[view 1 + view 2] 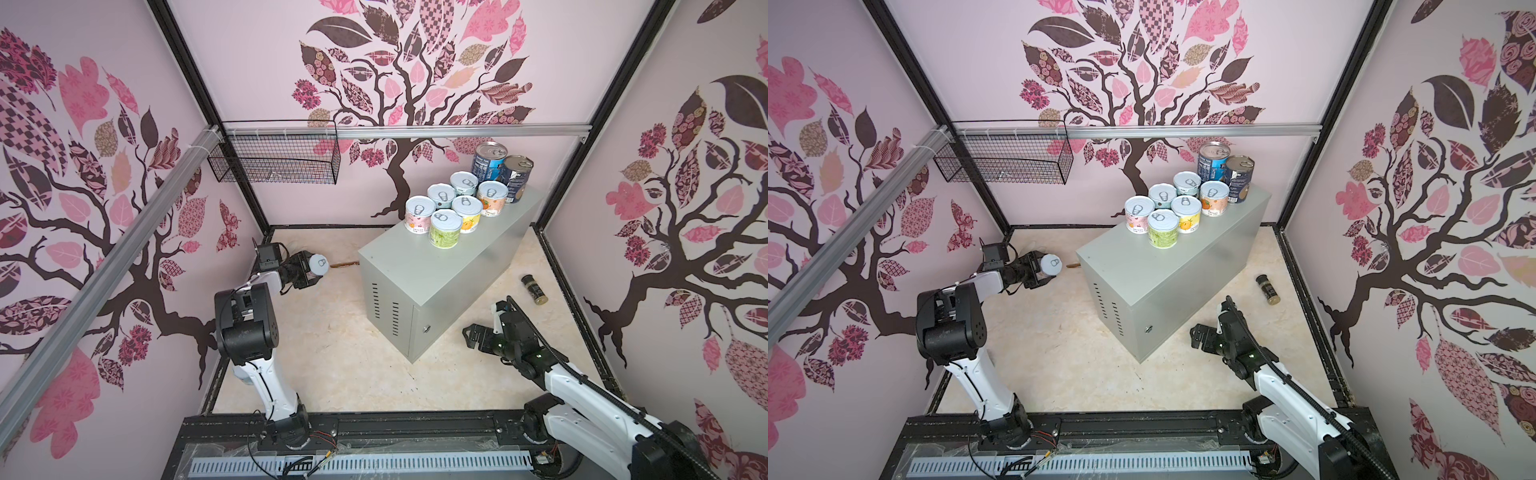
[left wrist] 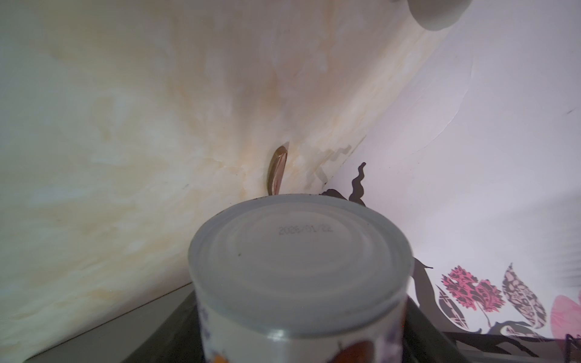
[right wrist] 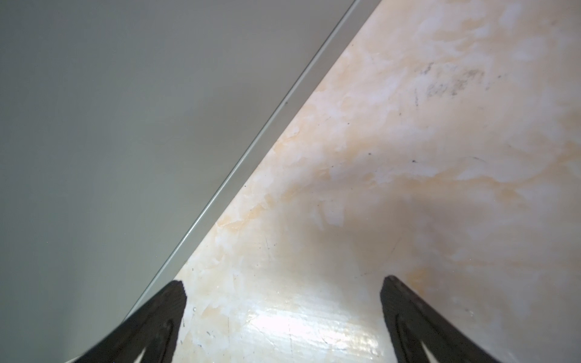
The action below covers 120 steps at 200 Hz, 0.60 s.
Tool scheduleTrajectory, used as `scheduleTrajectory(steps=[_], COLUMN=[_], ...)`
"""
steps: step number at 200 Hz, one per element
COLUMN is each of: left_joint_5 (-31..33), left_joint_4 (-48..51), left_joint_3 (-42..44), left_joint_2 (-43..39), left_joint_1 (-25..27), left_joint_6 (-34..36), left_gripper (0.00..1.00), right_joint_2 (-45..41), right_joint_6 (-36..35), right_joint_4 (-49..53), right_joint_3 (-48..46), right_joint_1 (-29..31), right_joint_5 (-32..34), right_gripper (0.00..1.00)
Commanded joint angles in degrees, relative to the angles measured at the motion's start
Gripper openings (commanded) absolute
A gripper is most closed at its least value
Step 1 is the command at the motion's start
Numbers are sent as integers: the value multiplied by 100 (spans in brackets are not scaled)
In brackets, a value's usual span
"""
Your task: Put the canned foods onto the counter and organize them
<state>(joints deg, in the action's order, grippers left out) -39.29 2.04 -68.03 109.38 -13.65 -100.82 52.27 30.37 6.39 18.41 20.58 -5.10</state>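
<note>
My left pincer (image 1: 308,271) squeezes one short can (image 1: 319,265) at the middle left of both top views. My right pincer (image 1: 473,335) is wide open and holds nothing, low at the lower right, just beside the grey counter (image 1: 440,286). Eight other cans (image 1: 466,206) stand close together on top of the counter, right of the middle.

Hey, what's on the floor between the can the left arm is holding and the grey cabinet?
Between the held can and the counter, only a small brown slender object lies on the floor, seen in both top views; what it is, unclear.
</note>
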Motion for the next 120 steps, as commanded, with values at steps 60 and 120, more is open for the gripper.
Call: scheduleTrajectory(steps=[60,120], left_joint_5=[-150,-123], left_joint_4=[-1532,-1181], left_joint_3=[778,847], left_joint_2=[130,172], left_joint_1=[232,116], left_joint_6=[-1148,-544], left_gripper=[49,77], right_joint_2=[-491,-633], right_joint_6=[-32,127], right_joint_4=[821,763], right_joint_3=[492,199], right_joint_1=[45,43], right_joint_5=[529,466], right_gripper=[100,100])
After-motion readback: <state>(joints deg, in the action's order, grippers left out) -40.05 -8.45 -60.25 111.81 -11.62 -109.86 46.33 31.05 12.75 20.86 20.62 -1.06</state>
